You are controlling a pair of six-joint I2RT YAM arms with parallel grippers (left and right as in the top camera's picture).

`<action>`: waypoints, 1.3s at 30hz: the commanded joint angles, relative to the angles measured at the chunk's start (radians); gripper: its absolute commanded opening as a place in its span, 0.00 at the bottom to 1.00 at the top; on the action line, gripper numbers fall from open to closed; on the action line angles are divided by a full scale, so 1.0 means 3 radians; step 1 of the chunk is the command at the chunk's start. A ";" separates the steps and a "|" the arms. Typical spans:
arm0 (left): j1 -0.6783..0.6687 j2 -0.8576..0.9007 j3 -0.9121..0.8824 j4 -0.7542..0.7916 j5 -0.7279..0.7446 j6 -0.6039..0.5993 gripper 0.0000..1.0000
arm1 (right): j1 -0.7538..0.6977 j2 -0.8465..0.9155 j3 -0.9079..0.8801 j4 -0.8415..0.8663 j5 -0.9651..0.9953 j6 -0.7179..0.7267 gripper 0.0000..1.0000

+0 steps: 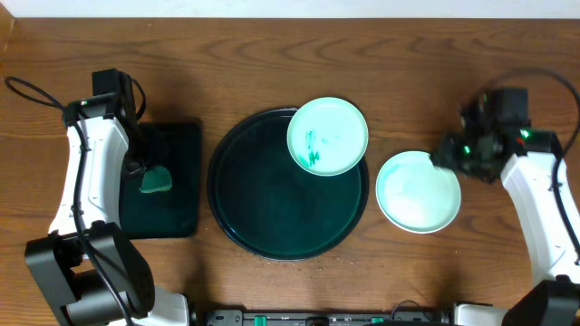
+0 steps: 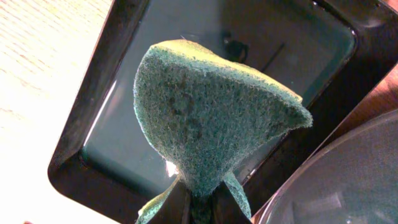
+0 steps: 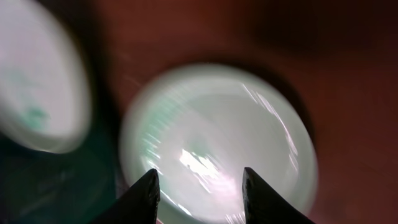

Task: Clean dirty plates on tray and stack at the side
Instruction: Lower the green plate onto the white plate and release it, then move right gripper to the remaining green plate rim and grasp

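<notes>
Left pincer (image 2: 199,200) pinches a green scouring sponge (image 2: 211,118); right pincer (image 3: 199,186), spread, hangs over a motion-blurred pale round plate (image 3: 217,124).

The overhead view is filled by a brown wooden table (image 1: 272,54), its grain run from side to side. A narrow pale strip (image 1: 290,7) is seen beyond its far edge.
</notes>
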 commanded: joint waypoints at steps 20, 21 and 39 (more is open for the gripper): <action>0.0008 0.0000 -0.0019 0.0010 -0.0031 0.0057 0.07 | 0.0853 0.2260 0.1759 0.0071 -0.0595 -0.0828 0.40; 0.0008 0.0000 -0.0019 0.0010 -0.0031 0.0058 0.07 | 0.0867 0.2282 0.1759 0.0075 -0.0595 -0.0847 0.38; 0.0008 0.0000 -0.0019 0.0028 -0.0031 0.0058 0.07 | 0.1246 0.2162 0.1760 -0.0039 -0.0786 -0.0509 0.01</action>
